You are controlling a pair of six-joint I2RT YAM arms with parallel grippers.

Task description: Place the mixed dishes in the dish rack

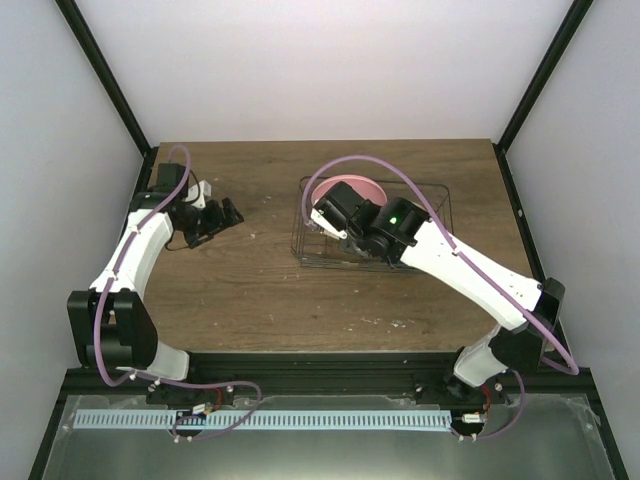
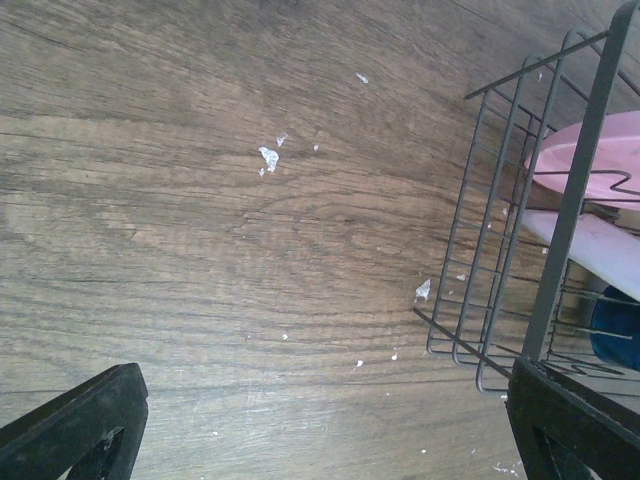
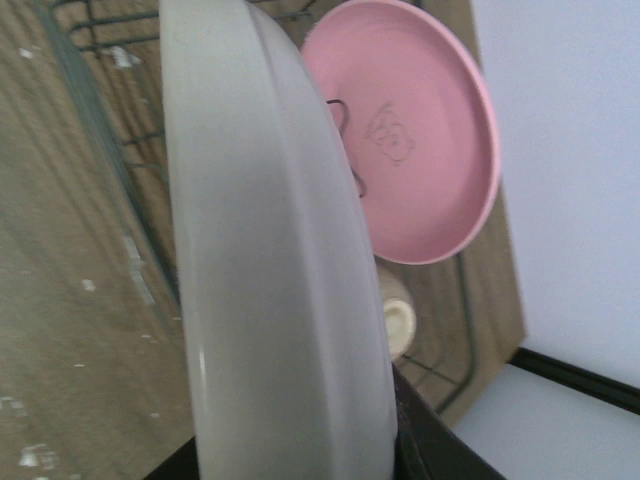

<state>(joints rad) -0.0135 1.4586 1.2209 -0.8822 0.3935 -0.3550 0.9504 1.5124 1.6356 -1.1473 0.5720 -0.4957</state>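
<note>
Item: pale plate (image 3: 270, 250), edge-on, clamped in the right gripper's (image 1: 328, 215) jaws over the dish rack (image 1: 443, 205), beside the upright pink plate (image 3: 420, 130). Left gripper (image 1: 215, 222): jaws wide, above worktop (image 1: 260, 300). Likely risk: the rim clips the pink plate or a wire and misses its slot.

Pink round plate (image 3: 420, 130): plain, with a faint embossed mark at centre. Pale grey-white round plate (image 3: 270, 260) at its 8 o'clock: plain. Small cream bowl (image 3: 398, 322) at the pink plate's 6 o'clock. Dark grey wire dish rack (image 2: 574, 210). Dark blue mug (image 2: 612, 328). Brown wood-grain table (image 2: 200, 250) with white flecks.
</note>
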